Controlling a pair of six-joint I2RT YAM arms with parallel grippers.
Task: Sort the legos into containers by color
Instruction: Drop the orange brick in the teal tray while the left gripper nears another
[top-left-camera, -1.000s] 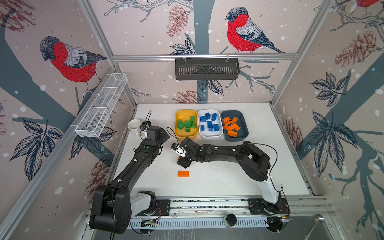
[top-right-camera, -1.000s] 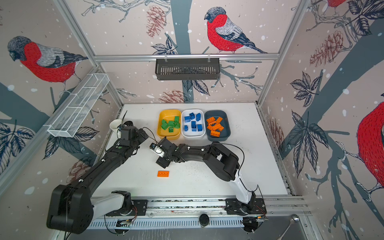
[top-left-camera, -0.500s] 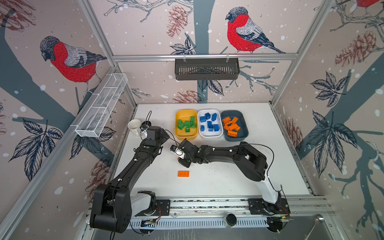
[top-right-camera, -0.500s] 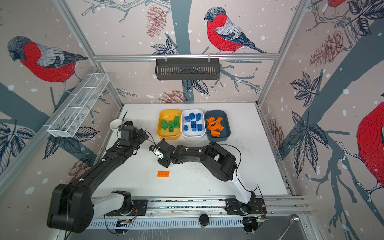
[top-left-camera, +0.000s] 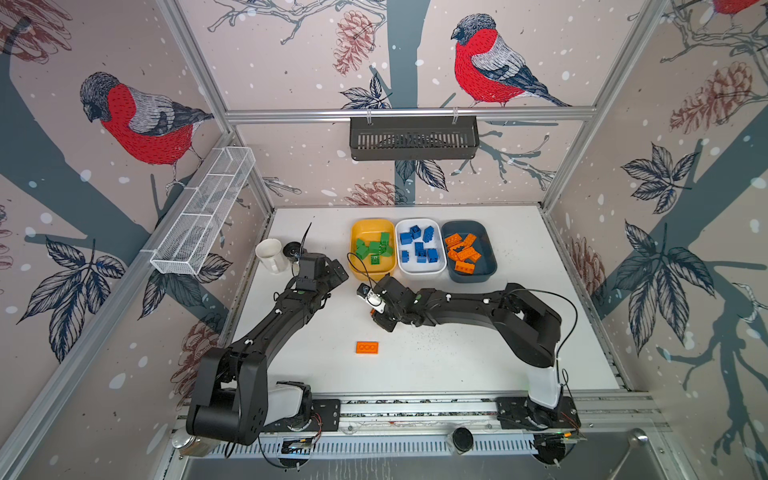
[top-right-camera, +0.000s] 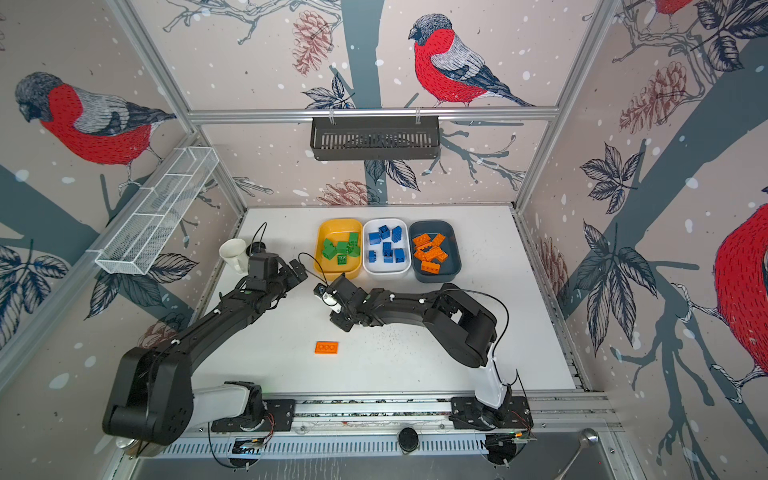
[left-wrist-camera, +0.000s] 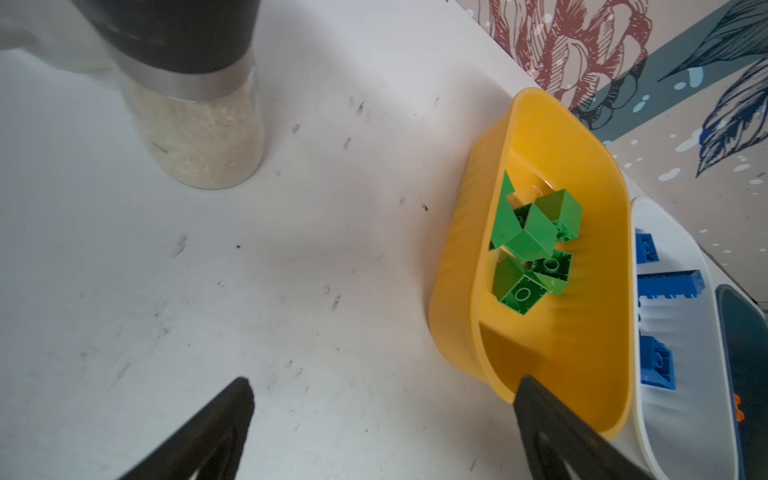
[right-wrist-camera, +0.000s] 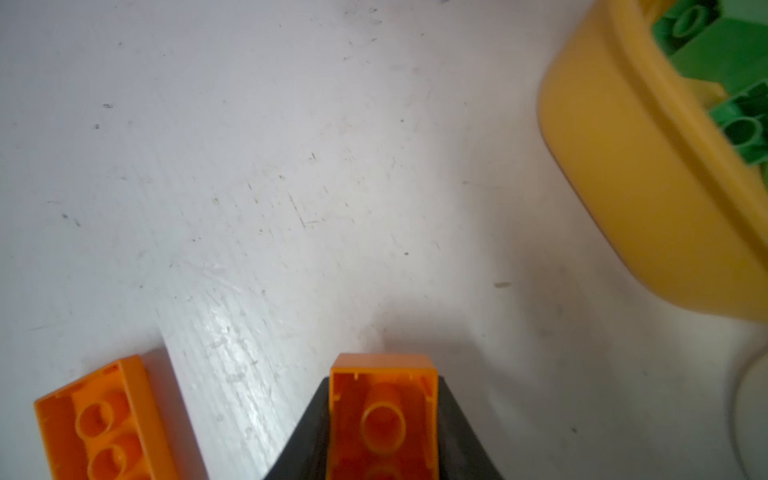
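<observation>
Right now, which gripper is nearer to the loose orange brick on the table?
Right. The right gripper is close to the loose orange brick; the left gripper is farther off, by the yellow tub.

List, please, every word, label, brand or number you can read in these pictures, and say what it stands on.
No readable text in any view.
The yellow tub, white tub, dark tub, mug and the orange brick held in the right gripper show no visible writing.

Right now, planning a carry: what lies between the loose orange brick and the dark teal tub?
The right arm crosses between the loose orange brick and the dark teal tub, seen in both top views.
</observation>
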